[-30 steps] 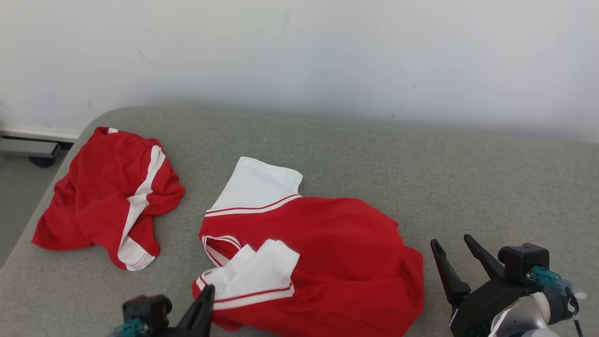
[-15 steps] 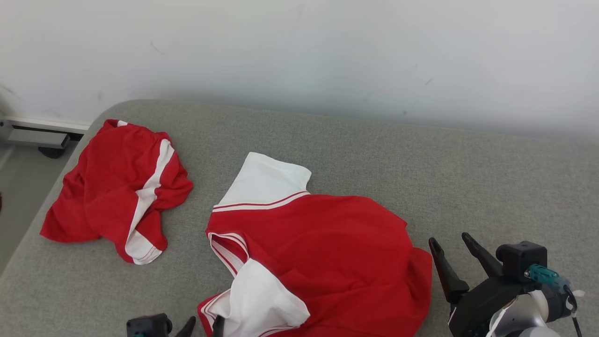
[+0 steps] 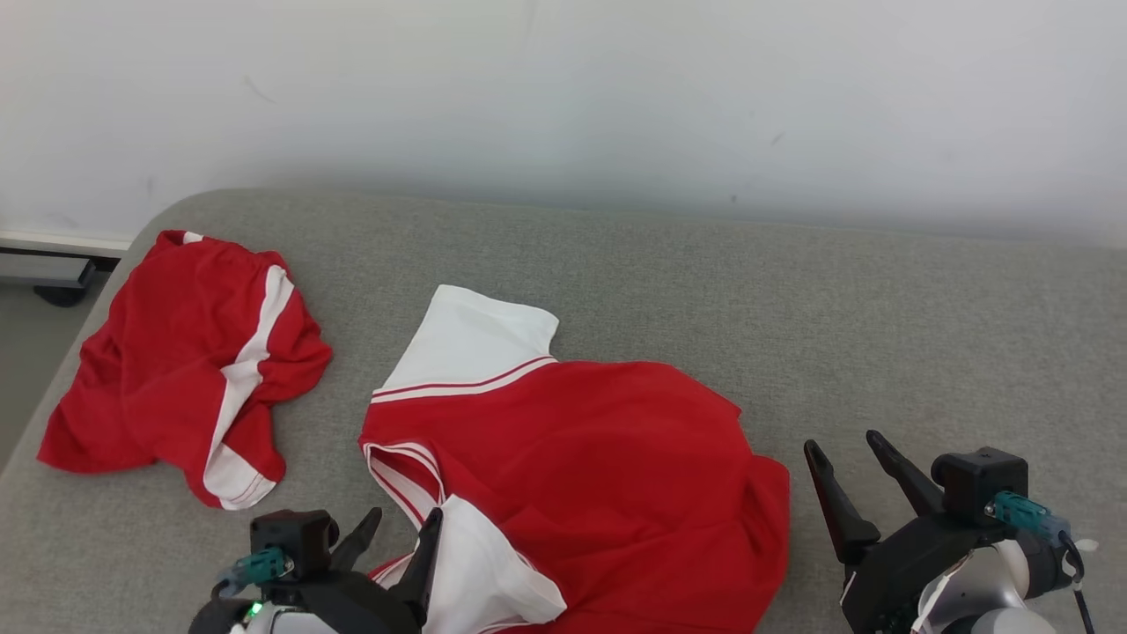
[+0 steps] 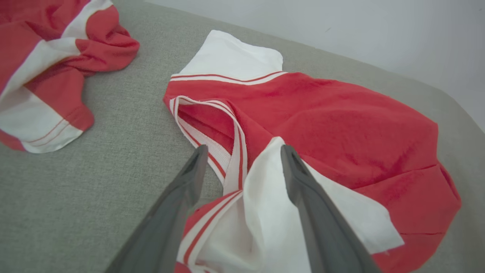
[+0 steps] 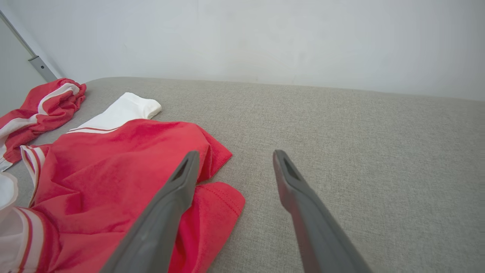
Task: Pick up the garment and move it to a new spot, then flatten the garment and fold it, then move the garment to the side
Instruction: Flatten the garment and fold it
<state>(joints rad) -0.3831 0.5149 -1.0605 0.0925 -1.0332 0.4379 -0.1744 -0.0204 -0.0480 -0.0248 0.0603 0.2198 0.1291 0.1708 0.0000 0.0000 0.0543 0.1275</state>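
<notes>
A red shirt (image 3: 599,467) with white sleeves lies crumpled on the grey padded surface (image 3: 836,326), its far white sleeve (image 3: 475,339) spread flat. The near white sleeve (image 3: 484,572) is bunched up at the front. My left gripper (image 3: 403,519) is open at the lower left, its fingers astride the striped collar (image 4: 231,151) and the edge of that near sleeve (image 4: 265,197). My right gripper (image 3: 842,443) is open just right of the shirt's hem (image 5: 212,197), hovering over bare fabric.
A second red garment with a white stripe (image 3: 176,361) lies crumpled at the left end of the surface. A white wall (image 3: 563,88) runs behind. The surface's rounded left edge (image 3: 53,387) drops to the floor. Bare grey surface stretches to the right.
The near white sleeve went from lying flat on the shirt to bunched toward the front. My left gripper dipped out, then rose again with fingers apart. The camera shifted slightly.
</notes>
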